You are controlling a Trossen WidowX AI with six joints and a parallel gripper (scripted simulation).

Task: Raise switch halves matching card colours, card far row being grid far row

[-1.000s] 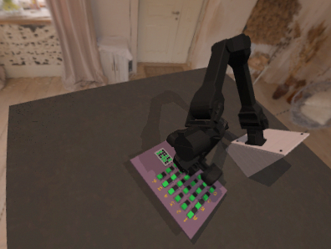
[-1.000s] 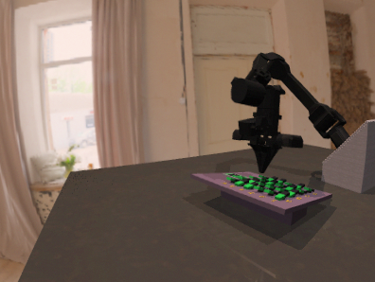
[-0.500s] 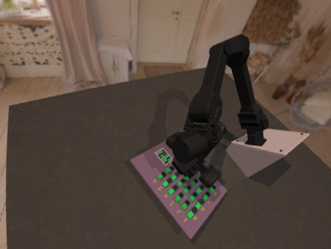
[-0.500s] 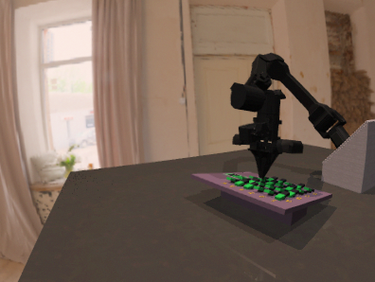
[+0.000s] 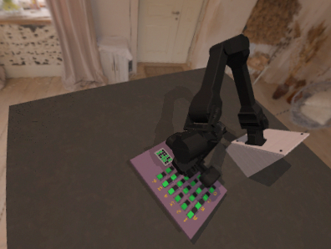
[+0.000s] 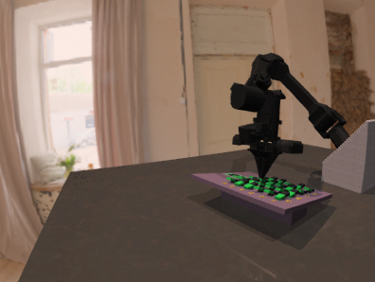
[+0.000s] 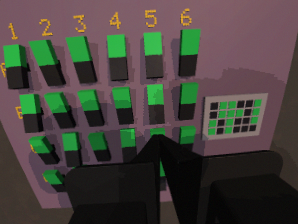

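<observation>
The purple panel (image 5: 142, 161) (image 6: 208, 179) (image 7: 235, 35) carries rows of green and dark grey rocker switches, columns numbered 1 to 6. In the wrist view, switch A5 (image 7: 153, 44) and switch B5 (image 7: 155, 95) show a brighter green half than switch A6 (image 7: 190, 42) and switch B6 (image 7: 188, 94). The small card (image 5: 163, 156) (image 7: 236, 116) lies beside column 6, with green and dark squares. My gripper (image 6: 262, 177) (image 7: 157, 139) is shut and empty, its tips low over the third row at column 5. The fingers hide part of the nearest two rows; I cannot tell whether the tips touch.
A pale sloped block (image 5: 272, 144) (image 6: 350, 166) stands under the arm's foot, right of the panel in the top and exterior views. The panel sits raised on a base on the dark table (image 5: 75, 167) (image 6: 142, 227).
</observation>
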